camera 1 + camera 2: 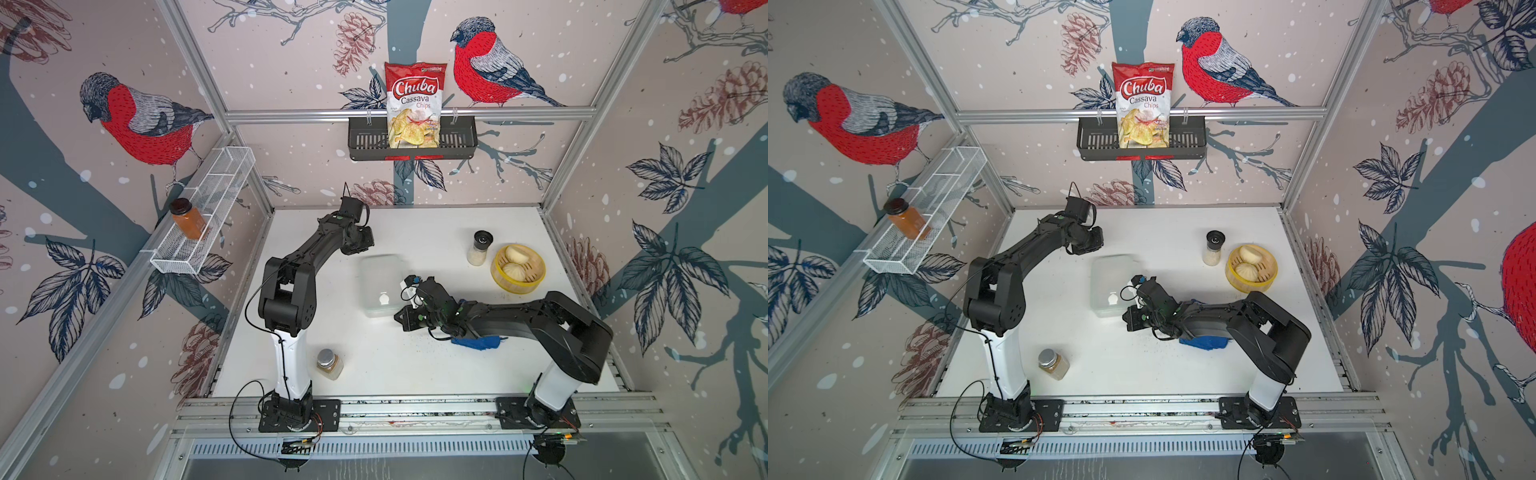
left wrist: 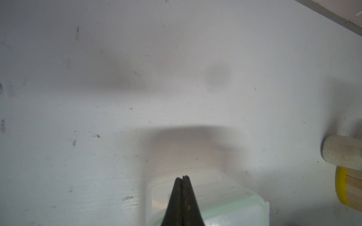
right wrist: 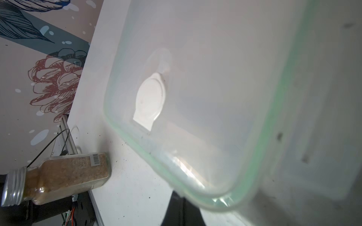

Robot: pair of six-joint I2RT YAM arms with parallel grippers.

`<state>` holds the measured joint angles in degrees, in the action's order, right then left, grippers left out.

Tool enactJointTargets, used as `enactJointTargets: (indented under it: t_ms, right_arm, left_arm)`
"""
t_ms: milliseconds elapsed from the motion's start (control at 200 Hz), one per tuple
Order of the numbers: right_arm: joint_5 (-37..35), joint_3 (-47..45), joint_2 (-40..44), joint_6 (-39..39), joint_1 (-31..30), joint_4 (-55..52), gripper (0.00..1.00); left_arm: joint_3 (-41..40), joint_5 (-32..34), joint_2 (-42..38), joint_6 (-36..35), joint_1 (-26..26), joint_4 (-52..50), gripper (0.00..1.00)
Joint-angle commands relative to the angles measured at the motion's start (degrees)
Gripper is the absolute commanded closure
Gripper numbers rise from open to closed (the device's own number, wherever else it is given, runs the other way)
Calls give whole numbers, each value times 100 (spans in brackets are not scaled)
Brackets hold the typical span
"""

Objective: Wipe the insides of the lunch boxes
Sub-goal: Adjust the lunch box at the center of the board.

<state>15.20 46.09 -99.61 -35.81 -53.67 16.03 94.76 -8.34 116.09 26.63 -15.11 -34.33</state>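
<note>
Left gripper point(image 2: 183, 177): jaws clenched, empty, poised over the far end of the 1 lunch box point(image 1: 380, 282). Box sits mid-table point(image 1: 415, 365), lid point(image 3: 195, 88) on top. Right gripper point(image 1: 398, 318): clenched at the lid's near corner; a pinch on the rim cannot be confirmed.

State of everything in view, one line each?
box, closed.
lid, on box.
right pincer, shut, apparently on lid corner.
left pincer, shut, empty, near box.
cloth, on table, unheld.
jar, upright, capped.
shaker, upright, capped.
steamer, open, holding buns.
shelf jar, upright, capped.
chips bag, upright in basket.
</note>
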Motion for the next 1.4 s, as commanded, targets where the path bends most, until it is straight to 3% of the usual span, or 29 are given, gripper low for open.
enactJointTargets:
  t_ms: [0, 205, 540, 770, 905, 1151, 1321, 1396]
  right_arm:
    - [200, 34, -166, 53, 219, 31, 100]
    - [445, 190, -267, 197, 687, 215, 100]
    - [347, 871, -559, 680, 1338, -443, 100]
    - [346, 526, -373, 740, 1720, -372, 100]
    - [594, 172, -60, 717, 1981, -228, 99]
    - [2006, -878, 606, 325, 2759, 771, 74]
    - [3074, -1218, 522, -59, 2903, 1808, 47]
    - [3462, -1442, 334, -627, 2995, 2743, 42]
  left_arm:
    - [110, -37, 207, -32, 29, 170, 100]
    - [-248, -299, 309, 47, 20, 436, 100]
    - [-2096, -114, -812, 276, -183, 654, 100]
    - [-3028, 118, -1387, 526, -202, 597, 100]
    - [-2957, 298, -1631, 570, -197, 322, 100]
    - [-1483, 728, -2255, 344, -398, -521, 100]
    - [-1581, 361, -2594, 192, -888, -57, 100]
    - [-1844, 214, -2658, 273, -948, 41, 100]
